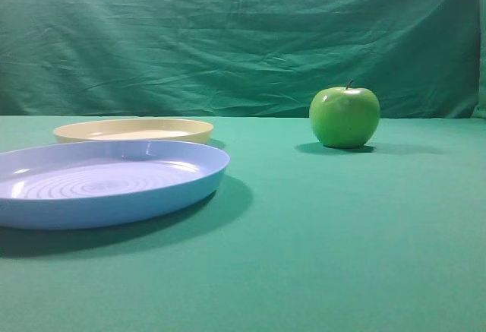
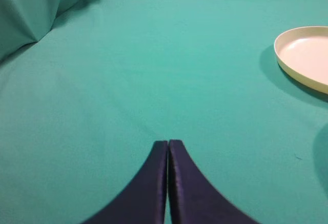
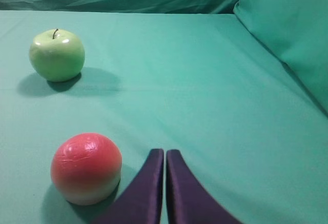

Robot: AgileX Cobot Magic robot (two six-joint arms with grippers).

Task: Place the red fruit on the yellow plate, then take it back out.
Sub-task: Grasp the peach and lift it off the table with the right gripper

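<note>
Plainly, the red fruit sat on the green tablecloth, just beside the right gripper and a little to its left in the right wrist view; whether the two touched could not be told. It did not show in the exterior high view at all. The right gripper's jaws were pressed together and held nothing. The yellow plate lay bare just behind the larger light blue plate, with nothing on either. The left gripper was likewise closed on nothing, above open cloth, the yellow plate off to its right. A green apple stood well apart from the plates. Judged from this, neither half of the task looked done: the fruit had yet to be grasped, carried to the plate and lifted back out.
</note>
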